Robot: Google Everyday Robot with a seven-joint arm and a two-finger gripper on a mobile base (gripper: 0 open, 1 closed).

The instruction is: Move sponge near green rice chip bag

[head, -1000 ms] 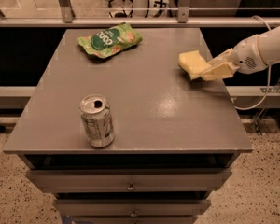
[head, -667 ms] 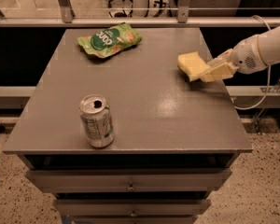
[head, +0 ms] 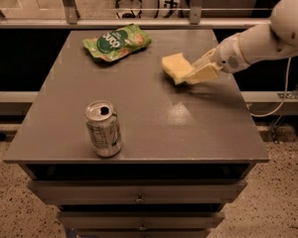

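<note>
The pale yellow sponge (head: 174,66) is held just above the grey table top, right of centre toward the back. My gripper (head: 191,71) reaches in from the right, its pale yellow fingers (head: 204,71) shut on the sponge's right end. The green rice chip bag (head: 117,42) lies flat at the back left of the table, about a hand's width left of the sponge.
An opened silver-green drink can (head: 104,128) stands upright near the table's front left. The grey table (head: 179,128) has drawers below its front edge. A rail and glass partition run behind the table. A cable hangs at the right.
The gripper has carried the sponge left, toward the chip bag. The bag and the can have not moved.
</note>
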